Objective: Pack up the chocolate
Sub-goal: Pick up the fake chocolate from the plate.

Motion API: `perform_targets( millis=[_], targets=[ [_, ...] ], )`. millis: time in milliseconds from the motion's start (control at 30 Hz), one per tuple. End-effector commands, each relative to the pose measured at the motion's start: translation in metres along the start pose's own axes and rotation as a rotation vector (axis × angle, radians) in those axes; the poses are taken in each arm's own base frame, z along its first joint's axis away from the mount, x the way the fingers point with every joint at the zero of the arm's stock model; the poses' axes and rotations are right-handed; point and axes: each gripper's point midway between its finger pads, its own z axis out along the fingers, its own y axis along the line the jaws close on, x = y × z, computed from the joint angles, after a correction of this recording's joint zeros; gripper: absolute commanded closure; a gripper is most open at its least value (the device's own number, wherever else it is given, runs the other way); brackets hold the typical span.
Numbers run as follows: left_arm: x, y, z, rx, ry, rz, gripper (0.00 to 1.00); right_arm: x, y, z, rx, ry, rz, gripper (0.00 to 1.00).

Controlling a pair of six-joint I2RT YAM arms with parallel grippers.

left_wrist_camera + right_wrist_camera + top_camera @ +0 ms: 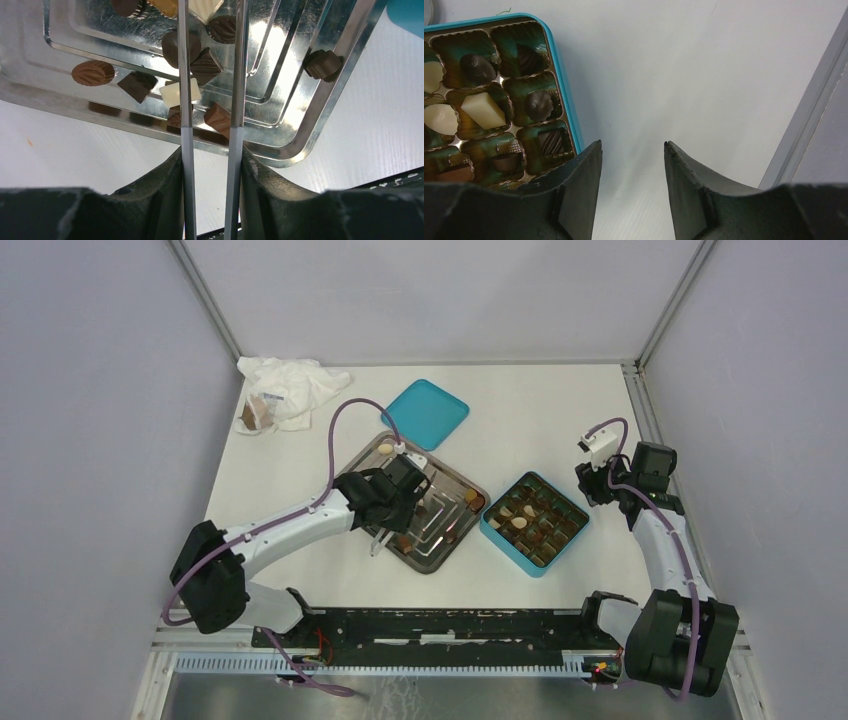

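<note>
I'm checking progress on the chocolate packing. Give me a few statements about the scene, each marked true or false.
1. The left hand is over the steel tray. True.
2. The right hand grips a chocolate. False: it is open and empty, over bare table beside the teal box.
3. The teal box already holds some chocolates. True.
4. The teal lid sits on the box. False: it lies on the table beyond the tray.
</note>
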Motion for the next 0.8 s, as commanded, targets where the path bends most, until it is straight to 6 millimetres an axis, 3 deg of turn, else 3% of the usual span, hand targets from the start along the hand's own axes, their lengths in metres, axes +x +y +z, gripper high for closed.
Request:
perform_targets(
  millis=[0,767],
  targets=[
    [-0.001,-0.008,0.000,0.028,0.014,-0.057,0.56,-0.015,-0.008,-0.002,0.009,-0.038,-0.024,0.45],
    [0.009,0.003,0.011,0.000,0.074,-0.054,0.55,-0.015,-0.007,-0.003,0.009,-0.041,-0.029,0.45]
  ],
)
